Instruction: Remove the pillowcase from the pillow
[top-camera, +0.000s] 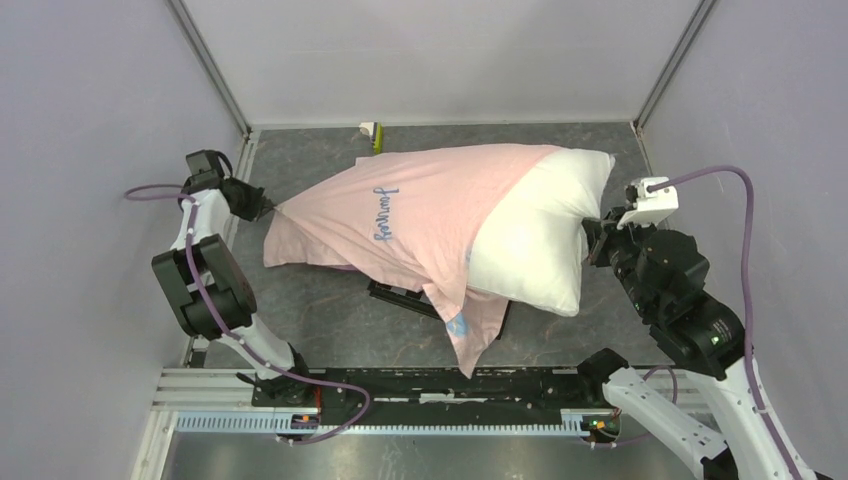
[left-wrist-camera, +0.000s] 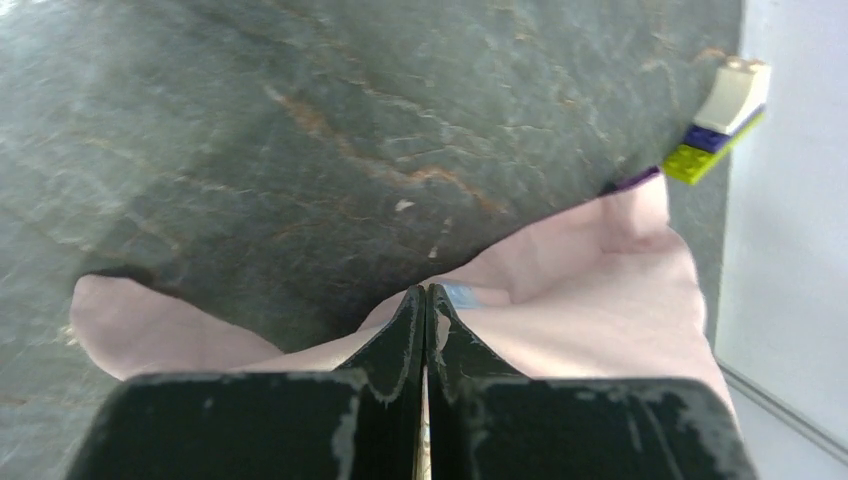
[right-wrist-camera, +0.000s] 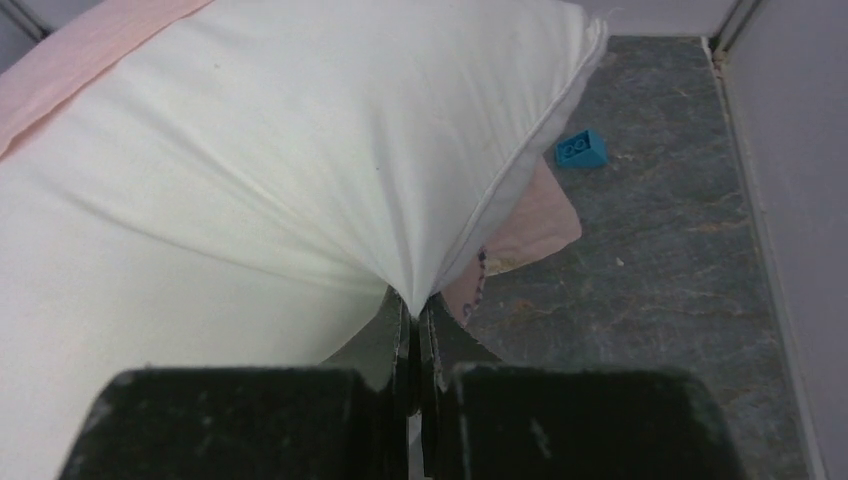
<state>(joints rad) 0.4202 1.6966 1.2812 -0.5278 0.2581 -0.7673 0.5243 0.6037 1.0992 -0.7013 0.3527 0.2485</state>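
The pale pink pillowcase (top-camera: 390, 215) with dark blue "Journey" lettering covers the left part of the white pillow (top-camera: 540, 240), whose right half is bare. A loose flap of the case hangs toward the front (top-camera: 475, 325). My left gripper (top-camera: 268, 208) is shut on the case's left edge; in the left wrist view the pink fabric (left-wrist-camera: 560, 300) bunches at its closed fingertips (left-wrist-camera: 426, 295). My right gripper (top-camera: 592, 232) is shut on the pillow's right edge; in the right wrist view the white fabric (right-wrist-camera: 250, 170) is drawn into its closed fingertips (right-wrist-camera: 413, 300).
A dark board (top-camera: 405, 297) lies partly hidden under the pillow. A small yellow-green, blue and white brick (top-camera: 371, 132) sits by the back wall and also shows in the left wrist view (left-wrist-camera: 722, 120). A blue brick (right-wrist-camera: 582, 149) lies behind the pillow. Enclosure walls stand close on both sides.
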